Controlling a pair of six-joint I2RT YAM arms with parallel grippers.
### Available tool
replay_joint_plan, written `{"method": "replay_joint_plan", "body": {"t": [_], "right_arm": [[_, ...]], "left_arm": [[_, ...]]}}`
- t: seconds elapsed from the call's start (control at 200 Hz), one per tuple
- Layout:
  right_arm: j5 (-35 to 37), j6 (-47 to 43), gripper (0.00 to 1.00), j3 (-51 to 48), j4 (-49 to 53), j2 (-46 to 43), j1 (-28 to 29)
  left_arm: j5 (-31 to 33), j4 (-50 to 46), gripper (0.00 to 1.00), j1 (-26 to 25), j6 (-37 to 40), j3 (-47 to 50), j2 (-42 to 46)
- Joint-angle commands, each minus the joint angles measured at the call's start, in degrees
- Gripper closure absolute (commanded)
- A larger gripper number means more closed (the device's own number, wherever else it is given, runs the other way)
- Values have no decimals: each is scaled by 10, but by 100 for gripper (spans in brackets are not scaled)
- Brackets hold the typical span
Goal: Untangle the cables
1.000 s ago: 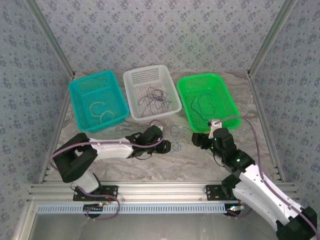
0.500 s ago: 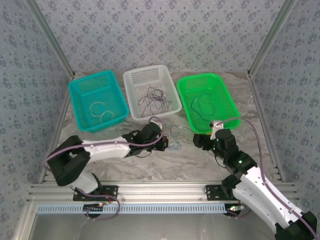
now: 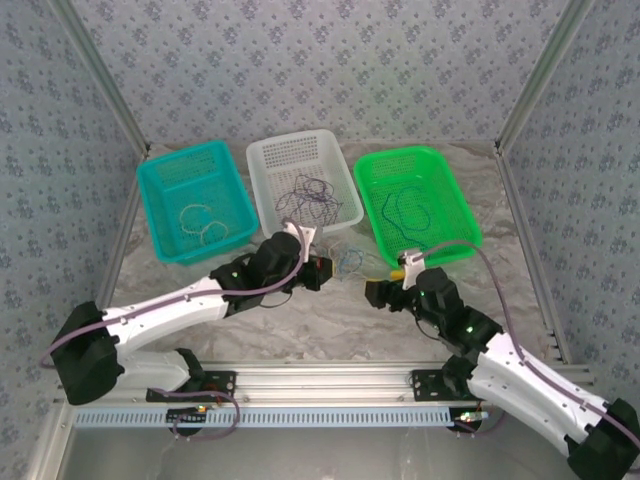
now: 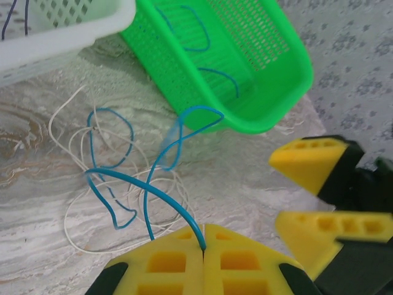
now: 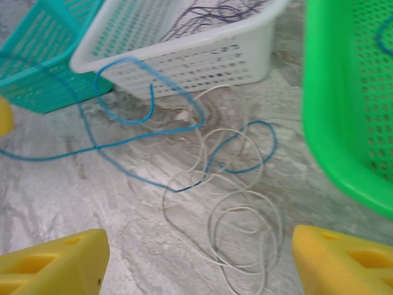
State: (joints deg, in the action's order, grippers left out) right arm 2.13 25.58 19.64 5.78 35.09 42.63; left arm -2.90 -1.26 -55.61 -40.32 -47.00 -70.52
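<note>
Blue cable (image 4: 195,232) is pinched between my left fingers (image 4: 166,264) (pressed tightly together); its loops cross the cream cable (image 5: 210,230) on the bench (image 5: 92,184), and my right fingers (image 5: 55,261) stand spread nearby.

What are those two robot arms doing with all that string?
They're untangling cables. The left gripper is shut on a blue cable, which is looped up with a cream cable on the table in front of the white basket and green basket. The right gripper is open, facing the tangle, holding nothing.
</note>
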Motion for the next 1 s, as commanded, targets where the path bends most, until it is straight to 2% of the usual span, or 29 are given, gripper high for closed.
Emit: {"method": "replay_joint_plan", "body": {"t": [0.0,0.15,0.47,0.705,0.835,0.994], "right_arm": [[48,-31,18,2,-57,16,45],[99,-44,14,11,-76,47,84],[169,17,12,24,-74,77,72],[92,16,13,38,-115,82,10],[16,37,14,33,-156,101,-32],[-30,73,15,35,-200,155,-43]], "left_arm": [[19,-8,100,1,3,-26,20],[27,9,100,2,-4,-28,35],[10,37,100,2,-15,-14,55],[-5,52,100,2,-16,-4,66],[-5,61,100,2,-18,4,73],[-7,73,100,2,-21,7,74]]}}
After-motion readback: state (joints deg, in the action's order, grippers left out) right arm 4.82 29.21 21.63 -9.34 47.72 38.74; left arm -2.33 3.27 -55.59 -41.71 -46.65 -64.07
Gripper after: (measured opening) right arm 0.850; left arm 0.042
